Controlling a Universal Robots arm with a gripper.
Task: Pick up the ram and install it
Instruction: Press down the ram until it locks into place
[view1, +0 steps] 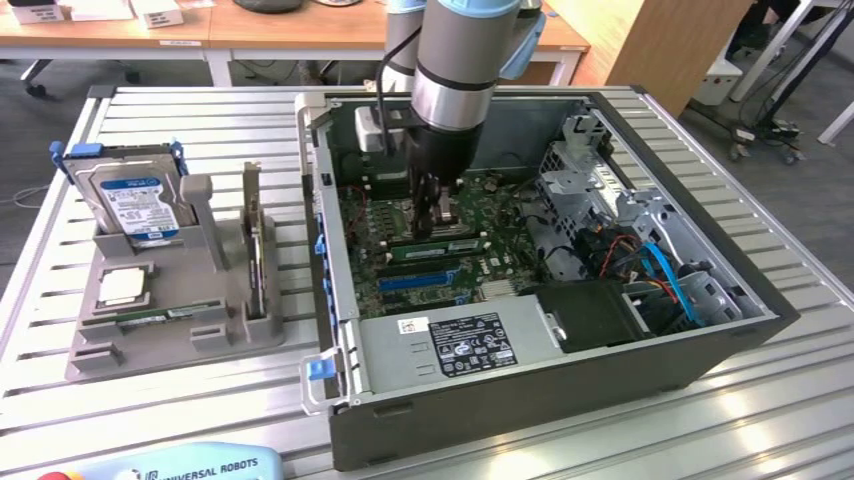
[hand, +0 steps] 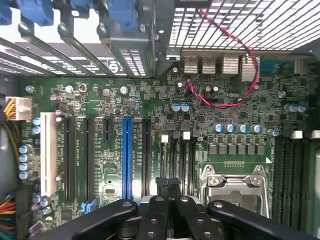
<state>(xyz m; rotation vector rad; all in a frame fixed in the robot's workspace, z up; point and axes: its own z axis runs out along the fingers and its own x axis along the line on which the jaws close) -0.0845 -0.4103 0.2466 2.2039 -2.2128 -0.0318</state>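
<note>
Reading "UNIVERSAL ROBOTS" in dark letters on light-blue pendant (view1: 187, 467), bottom left of exterior view. That's the one line I can make out for certain. White sticker (view1: 412, 326) and grey label panel (view1: 467, 345) on power supply, lower centre of exterior view, carry print and certification marks, too small for me to read. Blue-and-white label on hard drive (view1: 138, 205), left side of exterior view, has text, illegible. White silkscreen beside blue slot (hand: 127, 157) in wrist view, not readable.
</note>
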